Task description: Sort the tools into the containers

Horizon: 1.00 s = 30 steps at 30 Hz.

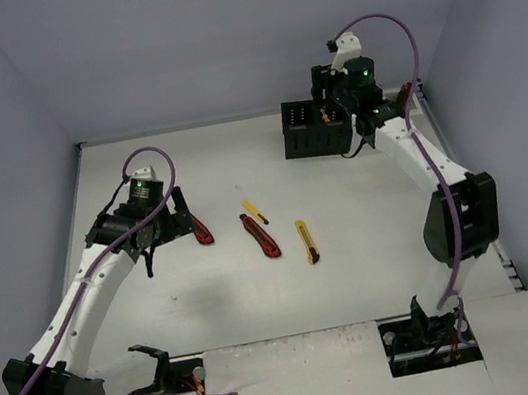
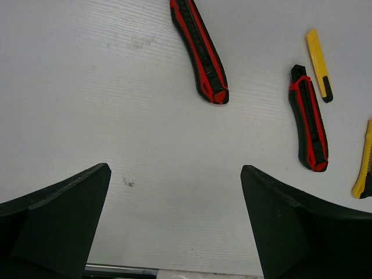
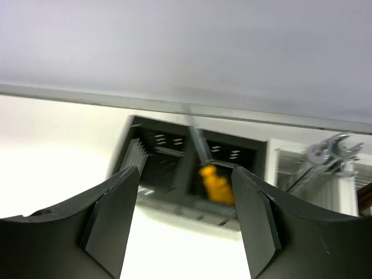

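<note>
Left wrist, left tool (image 2: 175, 170) wide open, empty

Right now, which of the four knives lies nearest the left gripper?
The leftmost red-black knife, just beyond the open left gripper. The other red-black knife and both yellow knives lie farther right.

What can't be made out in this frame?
White container: top view, the right arm covers it; right wrist view, cut by the right edge.
Black container contents: blurred in the right wrist view, too small from above.
One yellow knife: left wrist view, cut by the right edge.
</note>
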Each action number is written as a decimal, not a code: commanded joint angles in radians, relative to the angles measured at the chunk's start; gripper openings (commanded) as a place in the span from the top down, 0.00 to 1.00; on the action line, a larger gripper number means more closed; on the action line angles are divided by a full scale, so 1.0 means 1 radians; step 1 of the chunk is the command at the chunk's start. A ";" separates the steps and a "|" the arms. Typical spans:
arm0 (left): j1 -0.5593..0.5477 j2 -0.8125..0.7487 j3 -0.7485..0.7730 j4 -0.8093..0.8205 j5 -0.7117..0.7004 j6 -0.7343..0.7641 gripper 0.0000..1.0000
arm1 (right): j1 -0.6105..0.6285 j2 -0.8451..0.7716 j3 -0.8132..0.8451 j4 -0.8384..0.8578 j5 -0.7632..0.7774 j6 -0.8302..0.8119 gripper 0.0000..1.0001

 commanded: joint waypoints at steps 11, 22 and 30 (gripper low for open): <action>0.004 0.005 0.099 0.022 0.018 0.031 0.06 | 0.455 -0.198 -0.319 -0.363 0.043 0.369 0.33; 0.006 -0.025 0.067 0.023 0.055 0.035 0.06 | 0.670 -0.050 -0.364 -0.405 0.127 0.486 0.29; 0.005 -0.077 0.042 0.020 0.057 0.048 0.06 | 0.684 0.063 -0.281 -0.407 0.176 0.472 0.29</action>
